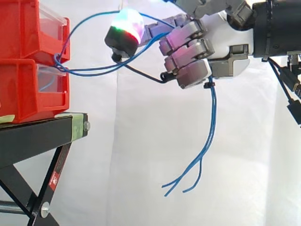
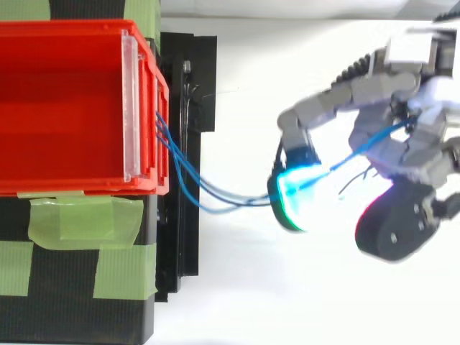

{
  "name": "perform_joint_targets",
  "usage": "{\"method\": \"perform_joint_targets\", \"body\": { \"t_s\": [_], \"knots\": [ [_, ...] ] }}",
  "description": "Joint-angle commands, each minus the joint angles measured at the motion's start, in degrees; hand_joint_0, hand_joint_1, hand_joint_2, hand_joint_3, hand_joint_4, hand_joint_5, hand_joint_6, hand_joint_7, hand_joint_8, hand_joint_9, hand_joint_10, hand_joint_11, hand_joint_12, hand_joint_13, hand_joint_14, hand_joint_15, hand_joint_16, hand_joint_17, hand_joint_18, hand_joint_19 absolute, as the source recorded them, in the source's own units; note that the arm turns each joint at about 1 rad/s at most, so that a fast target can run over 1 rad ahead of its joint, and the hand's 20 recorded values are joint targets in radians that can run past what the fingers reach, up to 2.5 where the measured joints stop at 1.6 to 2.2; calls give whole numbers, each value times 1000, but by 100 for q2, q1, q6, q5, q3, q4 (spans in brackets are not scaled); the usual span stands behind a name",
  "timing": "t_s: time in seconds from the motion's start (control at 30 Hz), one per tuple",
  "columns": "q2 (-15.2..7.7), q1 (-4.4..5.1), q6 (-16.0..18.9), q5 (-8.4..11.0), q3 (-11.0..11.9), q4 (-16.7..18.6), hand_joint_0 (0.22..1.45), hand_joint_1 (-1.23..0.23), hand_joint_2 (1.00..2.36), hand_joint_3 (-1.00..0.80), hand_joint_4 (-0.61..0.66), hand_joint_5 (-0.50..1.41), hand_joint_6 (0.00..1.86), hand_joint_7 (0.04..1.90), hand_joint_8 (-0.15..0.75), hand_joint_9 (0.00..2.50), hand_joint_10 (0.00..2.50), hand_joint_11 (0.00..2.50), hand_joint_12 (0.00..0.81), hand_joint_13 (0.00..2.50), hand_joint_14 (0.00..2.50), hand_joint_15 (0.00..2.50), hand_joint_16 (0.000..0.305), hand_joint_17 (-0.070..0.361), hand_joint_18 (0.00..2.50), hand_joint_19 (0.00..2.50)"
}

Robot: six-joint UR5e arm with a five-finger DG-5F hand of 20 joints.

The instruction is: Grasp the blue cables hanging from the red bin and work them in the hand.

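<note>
Blue cables [image 1: 213, 108] already in the grasp. Rooted at the front of the red bin [image 2: 72, 188] on the black stand [image 1: 33, 134], then looping slackly across open air, well clear of the stand's right edge. Passing close by one outstretched glowing fingertip [image 1: 126, 27], then into the curled fingers of the robot hand [image 1: 188, 52]. Clamped on the strands, by the look of the side view. Below the fist, hanging free against the white curtain, loose ends splayed and touching nothing. From above, leaving the bin's front edge, sagging toward the cyan pad and running on toward the palm.

Judged to be past the grasp and into the working step. Next move probably a matter of rolling or shifting the strands between the pads without opening far enough to drop them. Calls for keeping the slack on the bin side, to avoid tightening the loop and tugging at the bin. Worth minding the thin, springy feel of the strands too: likely to slip between such thick pads if loosened much.
</note>
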Motion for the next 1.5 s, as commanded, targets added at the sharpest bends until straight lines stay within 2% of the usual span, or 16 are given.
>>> {"method": "perform_joint_targets", "body": {
  "t_s": [0.0,0.03,0.07,0.2,0.63,0.77,0.87,1.47],
  "knots": [
    [0,0,-21,578,0,-13,803,-621,1000,-992,274,336,244,1395,577,1926,2500,2500,723,2079,2500,2087,213,160,2500,736],
    [9,0,-56,763,0,-22,803,-618,1000,-1000,276,336,244,1395,577,1926,2500,2500,723,2079,2500,2087,213,160,2500,736],
    [9,0,-92,850,0,-22,803,-617,1000,-1000,274,336,243,1395,577,1926,2500,2500,723,2079,2500,2087,213,160,2500,736],
    [0,0,-329,1044,0,-5,802,-617,1000,-994,274,338,241,1392,577,1926,2500,2500,723,2079,2500,2087,213,160,2500,736],
    [9,0,-803,1017,0,180,847,-623,1003,-912,259,350,230,1402,577,1926,2500,2500,723,2079,2500,2087,213,160,2500,736],
    [9,0,-803,1017,0,215,817,-603,1001,-969,269,348,223,1412,577,1926,2500,2500,723,2079,2500,2087,213,160,2500,736],
    [9,9,-795,938,0,277,809,-606,1000,-986,269,344,212,1412,577,1926,2500,2500,723,2079,2500,2087,213,160,2500,736],
    [0,61,-786,842,0,206,816,-699,1002,-942,274,311,196,1415,577,1926,2500,2500,723,2079,2500,2087,213,160,2500,736]
  ]
}}
